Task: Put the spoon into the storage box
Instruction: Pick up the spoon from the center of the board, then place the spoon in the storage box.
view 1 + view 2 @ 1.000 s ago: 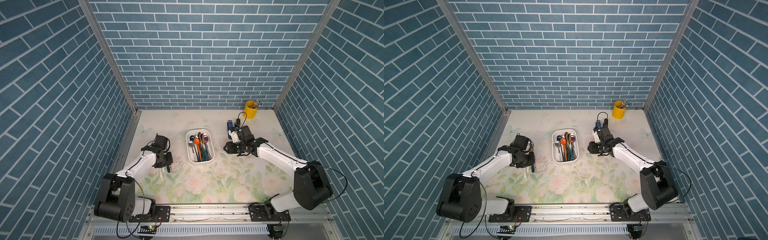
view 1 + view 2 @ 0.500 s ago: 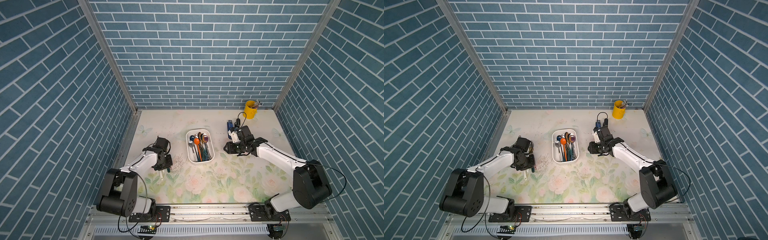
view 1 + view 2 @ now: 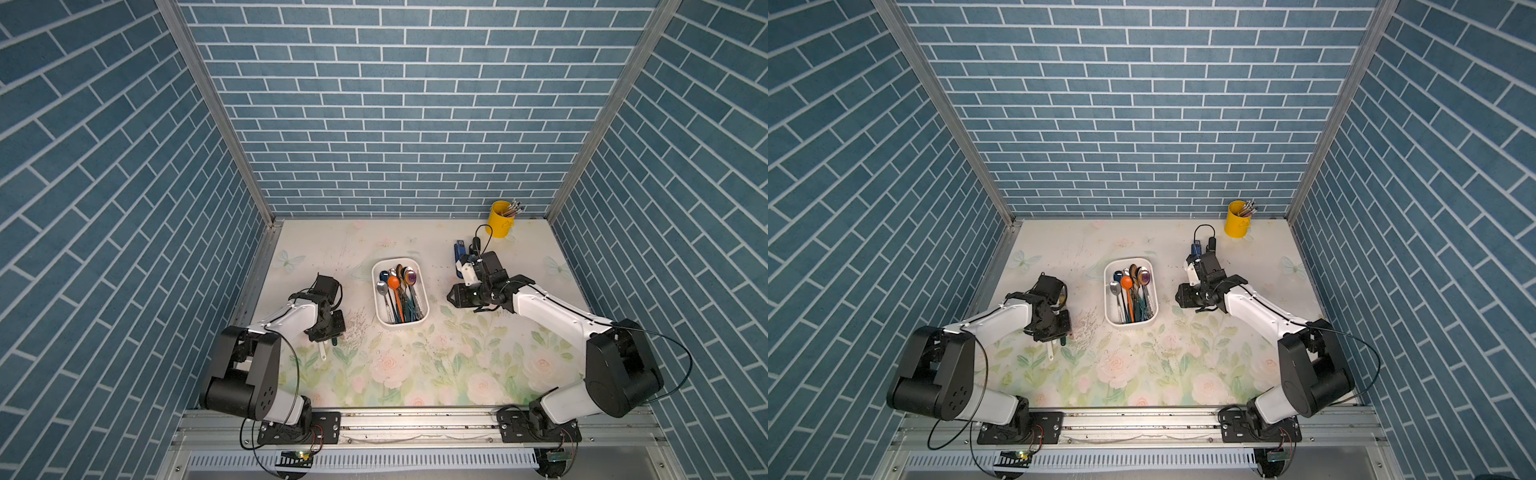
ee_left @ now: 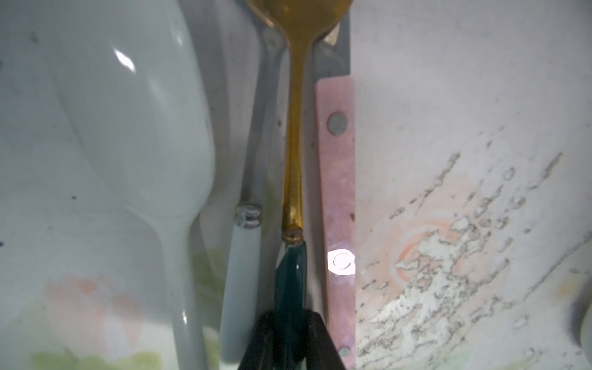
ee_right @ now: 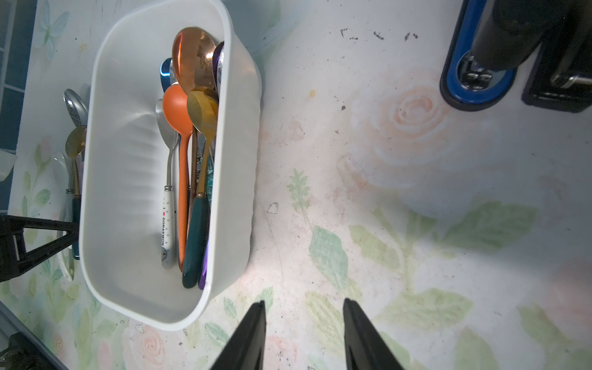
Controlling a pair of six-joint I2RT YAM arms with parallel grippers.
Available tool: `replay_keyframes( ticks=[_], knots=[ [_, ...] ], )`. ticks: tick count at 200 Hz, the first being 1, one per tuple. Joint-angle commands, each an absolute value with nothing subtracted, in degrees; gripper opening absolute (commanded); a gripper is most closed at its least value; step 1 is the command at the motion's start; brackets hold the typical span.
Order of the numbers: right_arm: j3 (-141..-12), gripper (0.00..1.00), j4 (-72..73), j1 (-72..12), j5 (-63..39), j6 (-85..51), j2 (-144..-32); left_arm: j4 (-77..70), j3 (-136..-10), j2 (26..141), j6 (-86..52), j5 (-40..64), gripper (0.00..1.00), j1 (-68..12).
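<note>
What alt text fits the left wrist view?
Two black fingers pinch the dark green handle of a gold spoon lying on the floral table. Beside it lie a white-handled spoon, a large white spoon and a pink riveted handle.

A yellow cup [image 3: 500,224] holding thin utensils stands at the far right corner of the floral-printed counter [image 3: 415,374]. A blue-edged stapler-like object [image 5: 474,77] lies near it. Blue brick-patterned walls [image 3: 395,104] enclose the counter.

Staged robot test cell. Blue brick-print panels [image 3: 395,104] on aluminium framing [image 3: 217,112] enclose a floral worktop [image 3: 415,374]; left arm [image 3: 286,321] and right arm [image 3: 548,313] are bolted to a front rail [image 3: 415,424].
</note>
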State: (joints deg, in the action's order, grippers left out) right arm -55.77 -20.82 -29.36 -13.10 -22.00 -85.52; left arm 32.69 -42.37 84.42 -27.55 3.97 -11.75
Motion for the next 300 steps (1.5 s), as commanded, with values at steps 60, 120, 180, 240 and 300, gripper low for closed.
replay_keyframes(
  ticks=[60,120,180,240,300],
  knots=[
    [-56.94,0.43,-20.21,-29.65,-13.97,-19.73,-87.09,36.27,-46.4,83.36,-25.12,3.37,0.03,-11.42],
    [-57.88,0.43,-21.01,-29.71,-13.91,-19.83,-87.44,39.87,-52.94,79.33,-24.72,6.96,0.0,-11.43],
    [-58.43,0.43,-20.65,-30.84,-13.38,-21.05,-87.97,37.63,-54.92,76.05,-27.67,14.76,0.0,-13.37],
    [-58.83,0.42,-20.92,-31.96,-12.57,-21.49,-88.63,31.44,-59.92,80.2,-33.42,16.89,0.0,-23.42],
    [-58.29,0.42,-20.92,-32.52,-12.22,-21.53,-88.68,26.12,-62.86,89.03,-35.82,17.8,0.0,-29.73]
  ],
)
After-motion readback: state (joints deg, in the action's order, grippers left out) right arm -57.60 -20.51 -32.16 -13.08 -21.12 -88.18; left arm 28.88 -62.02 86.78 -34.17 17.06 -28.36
